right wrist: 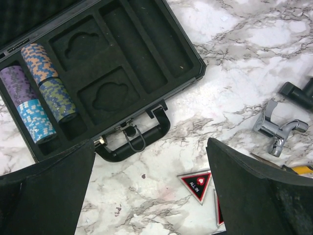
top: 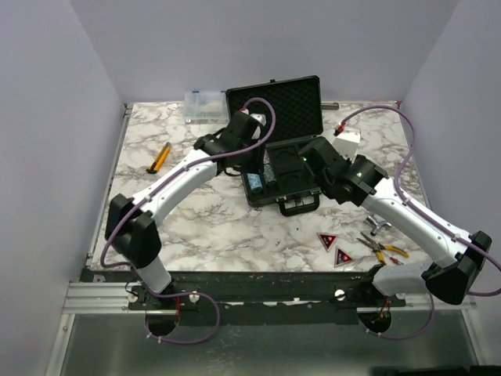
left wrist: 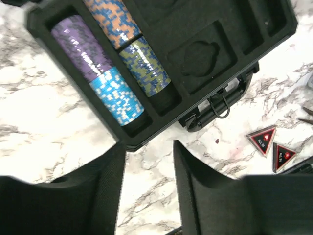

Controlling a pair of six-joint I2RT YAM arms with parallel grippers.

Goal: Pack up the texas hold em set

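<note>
The open black briefcase (top: 291, 110) is seen mid-way across the marble table (top: 196, 227), enclosed by pale walls (top: 47, 117). Chip stacks (left wrist: 105, 73), slotted in its tray, are shown clearly only by the wrist views. Two triangles (top: 326, 240) lie near the handle. The left gripper (left wrist: 146, 152) and the right gripper (right wrist: 149, 156) are held spread, empty.

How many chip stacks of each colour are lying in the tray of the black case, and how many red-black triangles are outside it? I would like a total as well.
purple chip stack: 1
light blue chip stack: 1
orange-and-blue chip stack: 1
green-and-blue chip stack: 1
red-black triangles: 2
Total: 6
</note>
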